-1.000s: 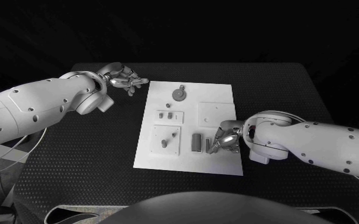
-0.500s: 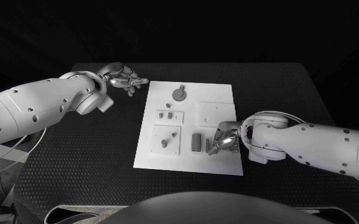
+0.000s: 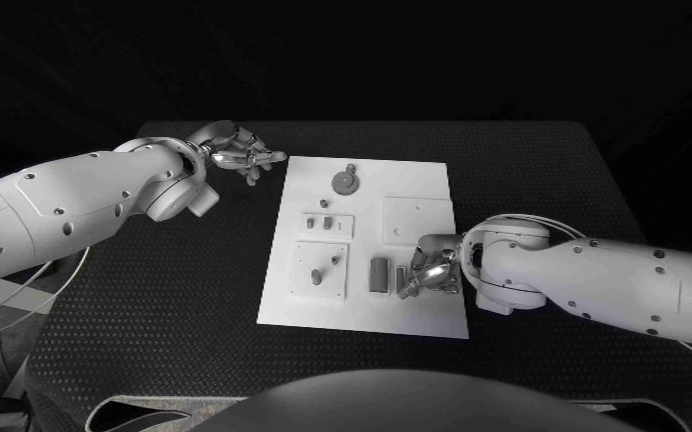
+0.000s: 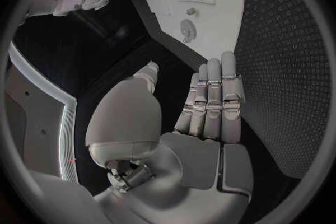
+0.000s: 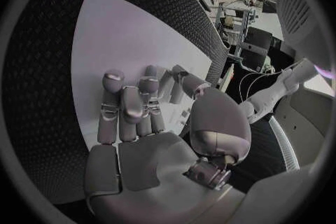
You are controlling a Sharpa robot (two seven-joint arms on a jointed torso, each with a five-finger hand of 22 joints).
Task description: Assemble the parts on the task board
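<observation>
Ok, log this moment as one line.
right silver hand: on white task board, at small grey part | left silver hand: off board, empty

The right hand (image 5: 140,117) fills the frame's lower middle, fingers (image 5: 112,101) curled over the white task board (image 5: 119,39); black table (image 5: 42,50) at left.

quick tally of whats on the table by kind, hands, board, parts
hands: 2 (left hand, right hand)
task board: 1
grey parts: 8 that I can tell apart, one of them half hidden by the right hand
total: 11
</observation>
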